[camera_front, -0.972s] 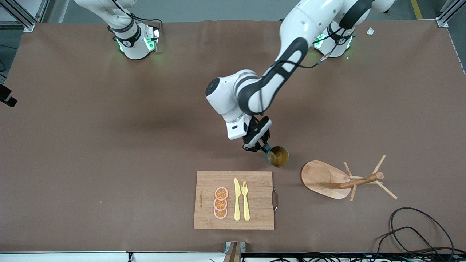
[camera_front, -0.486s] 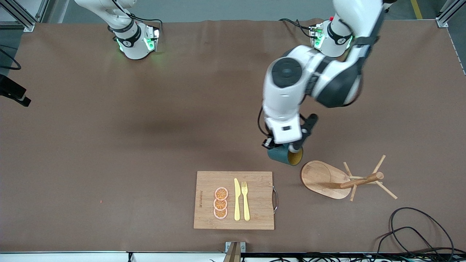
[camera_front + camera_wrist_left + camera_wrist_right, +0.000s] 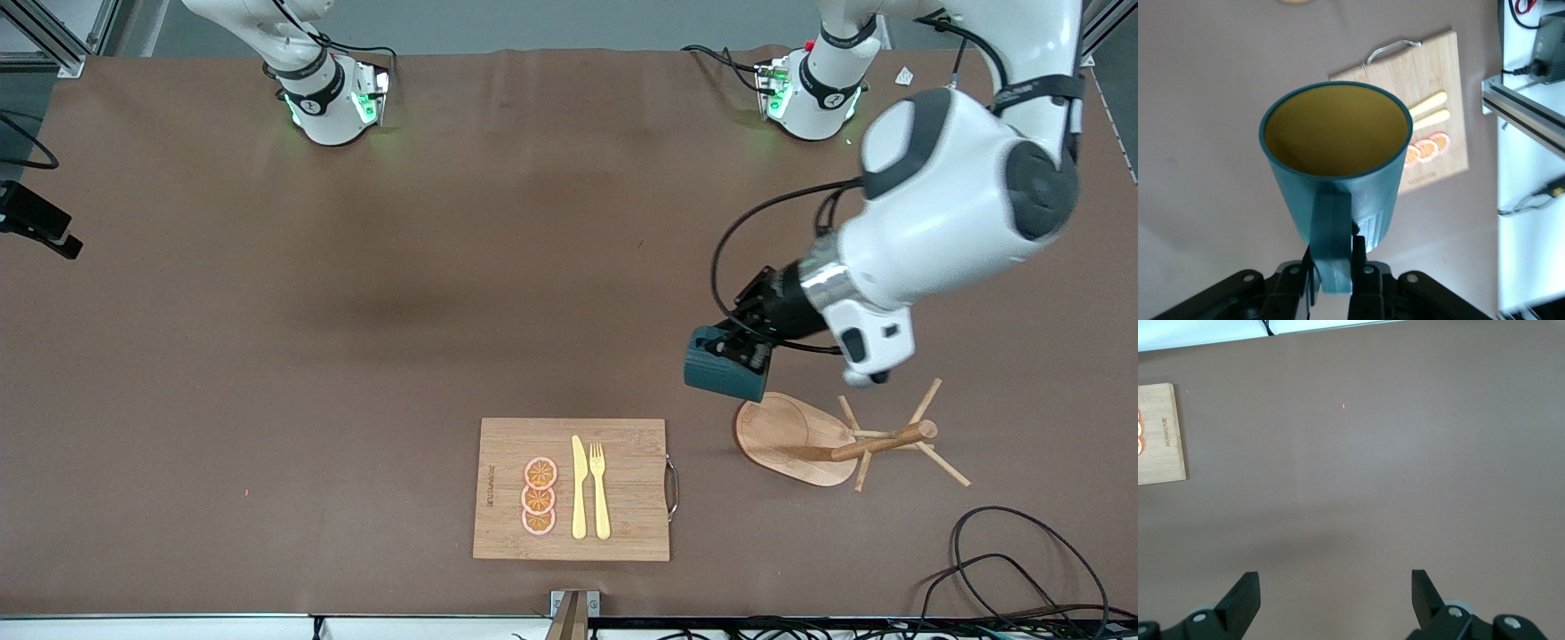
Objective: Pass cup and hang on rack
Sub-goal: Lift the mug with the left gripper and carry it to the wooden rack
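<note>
Brown table (image 3: 356, 311); left jaws (image 3: 1333, 267) clamp cup (image 3: 1338, 157) handle.

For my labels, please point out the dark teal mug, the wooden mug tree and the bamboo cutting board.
dark teal mug (image 3: 722, 366), front view, outer wall.
wooden mug tree (image 3: 782, 431), front view, oval base.
bamboo cutting board (image 3: 631, 480), front view, bare surface.

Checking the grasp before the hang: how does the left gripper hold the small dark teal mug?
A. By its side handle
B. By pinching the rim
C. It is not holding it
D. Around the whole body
A: in the left wrist view the left gripper is closed on the teal mug's side handle, rim and body free.
</note>
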Controlling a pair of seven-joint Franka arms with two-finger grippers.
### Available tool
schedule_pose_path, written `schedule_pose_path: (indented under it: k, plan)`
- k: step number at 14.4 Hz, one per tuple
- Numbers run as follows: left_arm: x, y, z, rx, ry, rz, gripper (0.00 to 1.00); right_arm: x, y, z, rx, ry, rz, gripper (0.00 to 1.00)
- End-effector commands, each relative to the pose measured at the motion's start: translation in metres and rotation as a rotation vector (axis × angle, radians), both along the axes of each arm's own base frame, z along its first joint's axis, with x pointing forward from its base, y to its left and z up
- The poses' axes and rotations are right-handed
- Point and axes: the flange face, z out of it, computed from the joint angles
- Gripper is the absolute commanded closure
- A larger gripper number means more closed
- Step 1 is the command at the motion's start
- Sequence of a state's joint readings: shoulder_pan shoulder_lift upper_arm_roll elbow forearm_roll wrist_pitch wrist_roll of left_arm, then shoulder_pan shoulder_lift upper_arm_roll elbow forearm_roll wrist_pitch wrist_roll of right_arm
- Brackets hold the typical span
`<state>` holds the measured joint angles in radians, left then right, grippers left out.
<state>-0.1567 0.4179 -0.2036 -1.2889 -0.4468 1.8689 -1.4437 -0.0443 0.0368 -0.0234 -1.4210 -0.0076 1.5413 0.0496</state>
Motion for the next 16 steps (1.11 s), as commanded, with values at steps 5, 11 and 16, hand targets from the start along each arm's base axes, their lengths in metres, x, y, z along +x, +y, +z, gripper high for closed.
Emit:
schedule_pose_path:
  k: [5, 11, 16]
  plan:
    - [0.054, 0.137, -0.052, -0.351, 0.154, 0.256, 1.0, -0.002, -0.006, 0.004, -0.014, 0.0, -0.015, 0.0]
    - [0.071, 0.184, -0.1, -0.435, 0.225, 0.348, 1.0, -0.003, -0.007, 0.004, -0.014, 0.006, -0.014, 0.0]
    - [0.077, 0.216, -0.126, -0.438, 0.202, 0.347, 1.0, -0.002, -0.007, 0.004, -0.014, 0.005, -0.012, 0.0]
